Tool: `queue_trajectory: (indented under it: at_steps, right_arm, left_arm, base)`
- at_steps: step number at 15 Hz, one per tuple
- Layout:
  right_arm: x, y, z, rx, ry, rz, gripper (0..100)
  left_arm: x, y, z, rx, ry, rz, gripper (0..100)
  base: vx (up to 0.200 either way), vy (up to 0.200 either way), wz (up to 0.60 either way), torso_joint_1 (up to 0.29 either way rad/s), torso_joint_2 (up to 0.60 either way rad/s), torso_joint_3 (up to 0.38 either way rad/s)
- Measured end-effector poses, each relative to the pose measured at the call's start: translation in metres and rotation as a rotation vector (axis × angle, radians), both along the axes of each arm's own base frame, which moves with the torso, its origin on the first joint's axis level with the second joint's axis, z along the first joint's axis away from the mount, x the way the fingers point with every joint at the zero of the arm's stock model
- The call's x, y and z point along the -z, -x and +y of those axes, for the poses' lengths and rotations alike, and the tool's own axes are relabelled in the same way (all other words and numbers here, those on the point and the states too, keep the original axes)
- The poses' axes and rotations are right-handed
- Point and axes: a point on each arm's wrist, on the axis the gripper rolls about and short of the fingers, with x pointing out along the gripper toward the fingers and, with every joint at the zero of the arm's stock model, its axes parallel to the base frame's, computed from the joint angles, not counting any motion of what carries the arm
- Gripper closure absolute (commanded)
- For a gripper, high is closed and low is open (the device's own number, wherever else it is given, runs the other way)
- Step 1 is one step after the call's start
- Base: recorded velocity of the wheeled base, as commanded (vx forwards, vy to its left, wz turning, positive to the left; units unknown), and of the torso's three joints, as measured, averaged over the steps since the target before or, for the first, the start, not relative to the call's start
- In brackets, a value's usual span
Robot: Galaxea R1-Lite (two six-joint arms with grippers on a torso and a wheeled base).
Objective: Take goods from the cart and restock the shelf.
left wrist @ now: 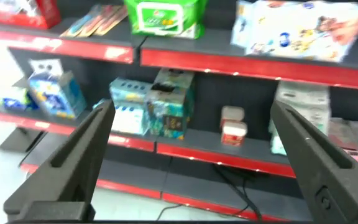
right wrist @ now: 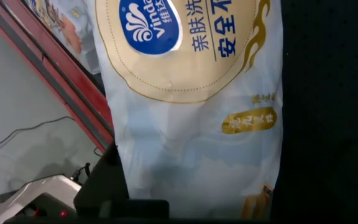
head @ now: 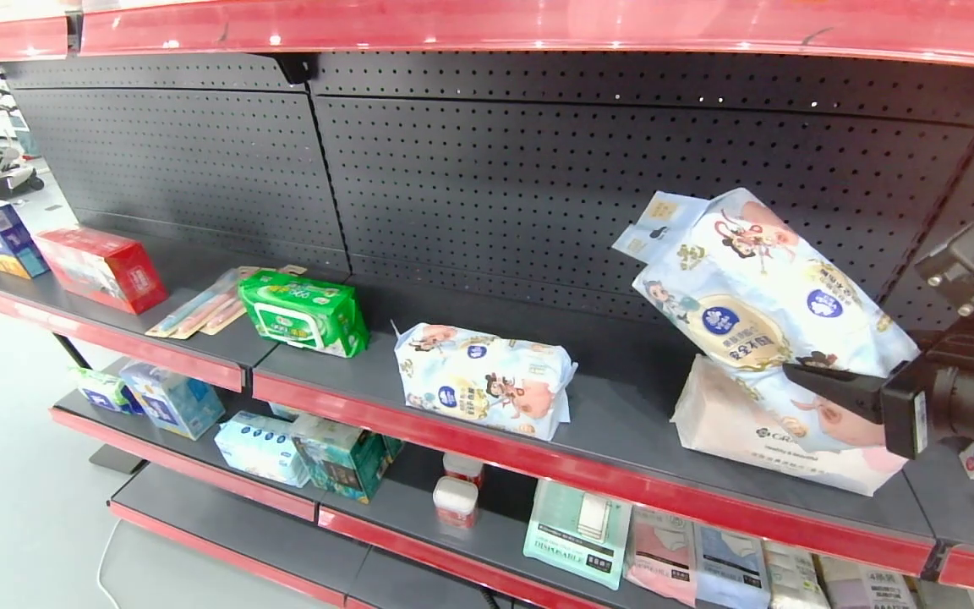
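A black pegboard back wall (head: 495,169) and a dark shelf (head: 588,475) with a red front edge are seen in the head view, with further red-edged shelves below it.

The right hand (head: 825,389) is clenched on a cartoon-printed pack (head: 757,296), which is held by its lower end at the right part of the shelf. The pack is tilted, with its upper end leaning toward the pegboard. It is held directly over a pale pink pack (head: 732,436) that lies flat on the shelf; whether the two touch cannot be told. In the right wrist view the held pack (right wrist: 191,124) is seen up close, with one dark finger (right wrist: 104,180) pressed against its side.

The left hand (left wrist: 191,112) is released, its two dark fingers spread wide apart with nothing between them, and it is pointed toward the lower shelves.

A second cartoon-printed pack (head: 483,381) lies near the middle of the shelf, well apart from the held one. Farther left a green wipes pack (head: 305,313) is placed, with packaged toothbrushes (head: 199,313) just beside it. A red box (head: 102,266) and a blue box (head: 1,237) stand at the far left end.

On the shelf below, blue packs (head: 259,447) and two small red tubs with white lids (head: 457,491) are stocked.
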Motion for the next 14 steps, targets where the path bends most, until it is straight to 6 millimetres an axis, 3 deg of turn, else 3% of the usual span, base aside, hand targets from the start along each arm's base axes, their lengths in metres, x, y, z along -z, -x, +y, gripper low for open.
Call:
queue_trajectory:
  at_steps: [9, 12, 14]
  right_arm:
    - [0.008, 0.002, 0.000, -0.002, 0.003, 0.028, 100]
    - [0.010, 0.005, -0.001, 0.000, 0.003, 0.031, 100]
    - [0.014, 0.008, -0.002, 0.001, 0.006, 0.042, 100]
  left_arm:
    - [0.004, -0.004, 0.006, -0.245, 0.008, -0.046, 0]
    - [0.004, -0.007, 0.004, -0.178, 0.012, -0.097, 0]
    - [0.012, -0.008, 0.003, -0.141, 0.009, -0.038, 0]
  base:
    - [0.000, 0.000, 0.00, 0.000, 0.00, 0.000]
    - [0.000, 0.000, 0.00, 0.000, 0.00, 0.000]
    - [0.000, 0.000, 0.00, 0.000, 0.00, 0.000]
